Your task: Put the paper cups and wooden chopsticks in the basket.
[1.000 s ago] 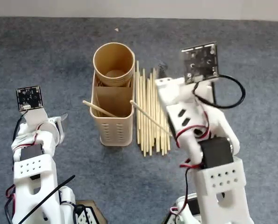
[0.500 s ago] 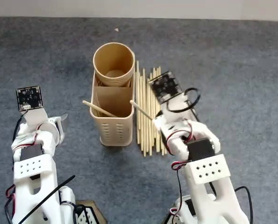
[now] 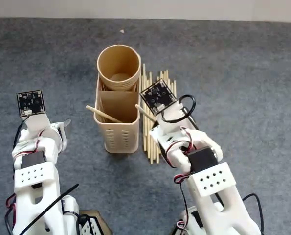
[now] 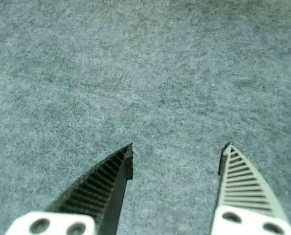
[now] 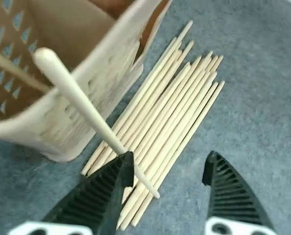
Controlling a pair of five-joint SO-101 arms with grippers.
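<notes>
The grey carpeted counter carries a beige perforated plastic basket. A stack of tan paper cups already stands in its far compartment. The pale wooden chopsticks lie in a bundle on the counter just beside the basket. One loose stick leans over the basket rim. The right pincer hangs spread above the bundle, with that stick's end beside one finger. The left pincer is spread over bare carpet. The chopstick step looks to be in hand; next the right pincer should lower and pinch a few sticks
</notes>
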